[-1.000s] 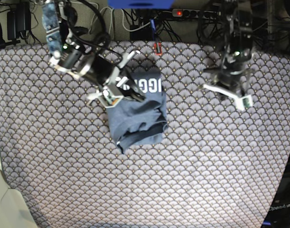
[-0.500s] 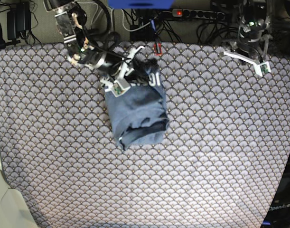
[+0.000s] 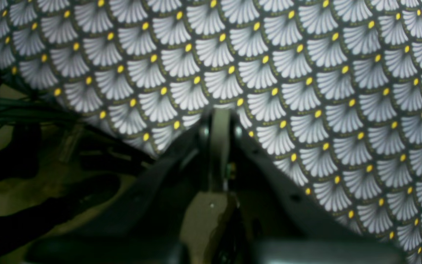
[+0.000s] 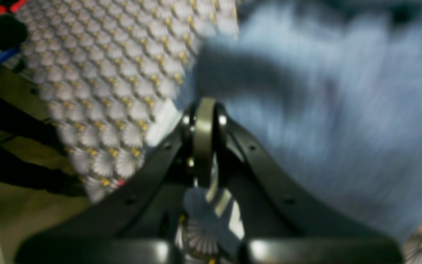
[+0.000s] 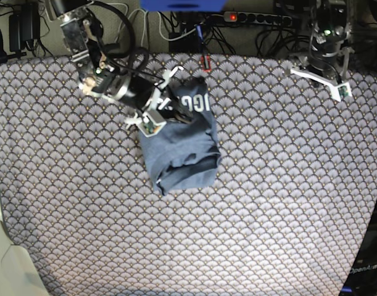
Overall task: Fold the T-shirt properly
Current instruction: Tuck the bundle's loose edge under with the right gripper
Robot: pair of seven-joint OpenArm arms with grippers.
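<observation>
T-shirt (image 5: 179, 145) lettering reappeared, perhaps "IGO"

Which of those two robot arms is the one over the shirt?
The right gripper, on the base view's left, sits over the T-shirt. The left gripper hangs far off at the cloth's back edge.

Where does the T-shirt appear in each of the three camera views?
Base: T-shirt, folded bundle, upper centre, beside the right gripper.
Right wrist: blurred blue cloth fills the upper right.
Left wrist: not in it.
Shared landmark: the fan-patterned tablecloth.
</observation>
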